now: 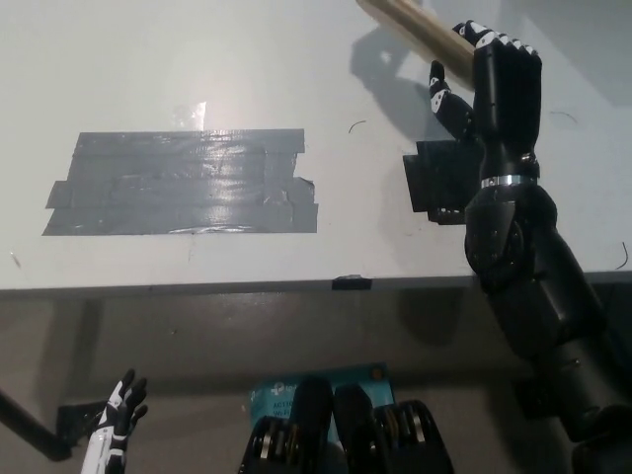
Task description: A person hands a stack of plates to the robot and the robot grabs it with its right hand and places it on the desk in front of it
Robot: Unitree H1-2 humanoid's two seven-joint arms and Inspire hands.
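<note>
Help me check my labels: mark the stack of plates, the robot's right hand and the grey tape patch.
stack of plates (410,22), head view, on its tan edge at the top.
right hand (504,89), head view, on the black hand's middle.
grey tape patch (183,183), head view, on its middle.

Right arm (538,296) seen as black and bulky, built of glossy segmented shells; silver ring fitted at wrist. Right hand (504,84) black, blocky back, fingertips marked white. Left hand (117,420) white, slim, fingers tipped black.
</note>
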